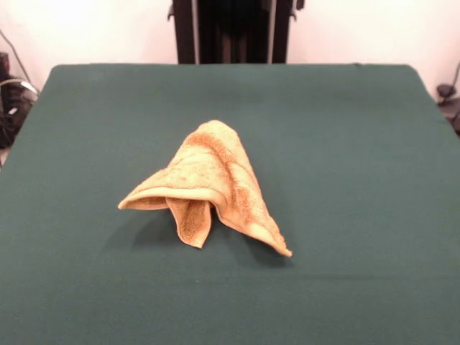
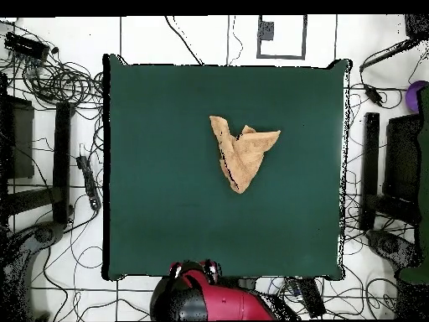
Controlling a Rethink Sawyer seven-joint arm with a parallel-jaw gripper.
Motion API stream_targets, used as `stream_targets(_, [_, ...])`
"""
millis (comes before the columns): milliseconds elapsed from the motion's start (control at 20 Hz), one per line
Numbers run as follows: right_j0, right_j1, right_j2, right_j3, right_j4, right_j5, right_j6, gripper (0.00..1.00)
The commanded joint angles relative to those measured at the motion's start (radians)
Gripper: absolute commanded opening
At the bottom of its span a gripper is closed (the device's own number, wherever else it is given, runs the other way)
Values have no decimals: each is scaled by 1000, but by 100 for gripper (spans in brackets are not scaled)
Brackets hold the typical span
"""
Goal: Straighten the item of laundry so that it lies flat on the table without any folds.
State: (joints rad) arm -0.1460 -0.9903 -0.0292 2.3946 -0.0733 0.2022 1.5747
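Near the middle of the green bench (image 1: 359, 129) the towel (image 1: 212, 183) sits bunched into a peaked, roughly triangular heap, with one flap tucked under its front edge and corners poking out to either side. Only the red arm (image 2: 222, 302) shows at the bench's edge, drawn back, so I cannot tell how the pincer stands. My worry is that a grab at the peak catches several layers and simply drags the whole bundle, or that pulling one corner tightens the fold underneath.

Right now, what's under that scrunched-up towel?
Only the green table shows around the towel. A lower flap pokes out beneath its folded top layer. The patch of table beneath it is covered, so anything there stays hidden.
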Motion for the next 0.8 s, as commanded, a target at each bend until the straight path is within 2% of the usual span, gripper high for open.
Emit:
stream_targets(50, [37, 56, 19, 71, 86, -69, 291, 100])
stream_targets(300, [63, 106, 60, 97, 131, -160, 340, 100])
stream_targets(450, [46, 136, 67, 57, 139, -159, 315, 100])
stream_targets(550, [33, 98, 66, -4, 155, -90, 277, 100])
stream_targets(700, [59, 22, 20, -111, 165, 114, 224, 100])
stream_targets(800, [64, 15, 21, -134, 173, 155, 224, 100])
